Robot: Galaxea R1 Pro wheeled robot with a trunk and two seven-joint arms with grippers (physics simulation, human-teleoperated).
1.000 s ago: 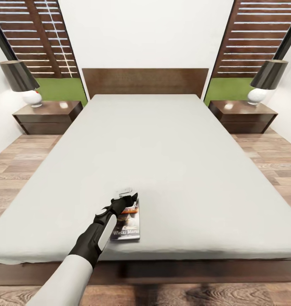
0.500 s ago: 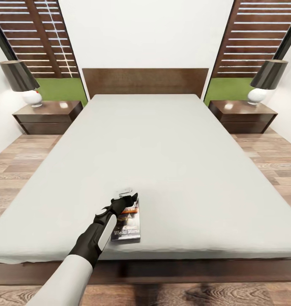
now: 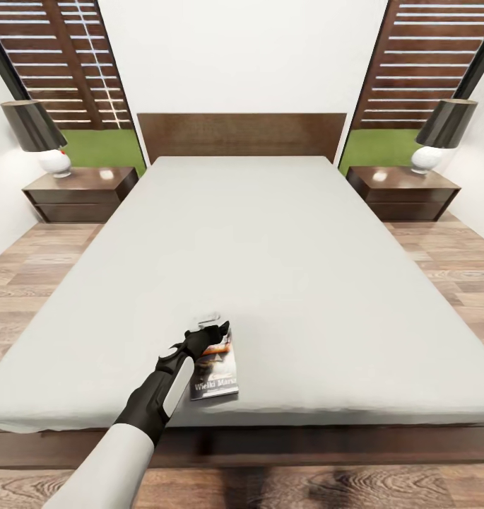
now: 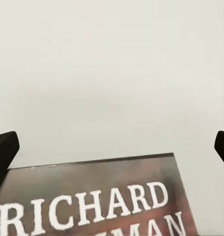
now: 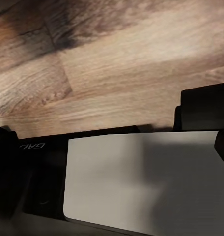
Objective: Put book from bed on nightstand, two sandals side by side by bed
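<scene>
**Book shifts under the left claw**

The left claw [image 3: 212, 331], fingers spread wide, hovers over the book's [image 3: 215, 371] far edge without pinching it. Since a moment ago the book has turned slightly and slid a little to the right, so the grasp looks unsettled. Count: one book, two nightstands [image 3: 79, 192] [image 3: 403, 191], two lamps [image 3: 37, 134].
</scene>
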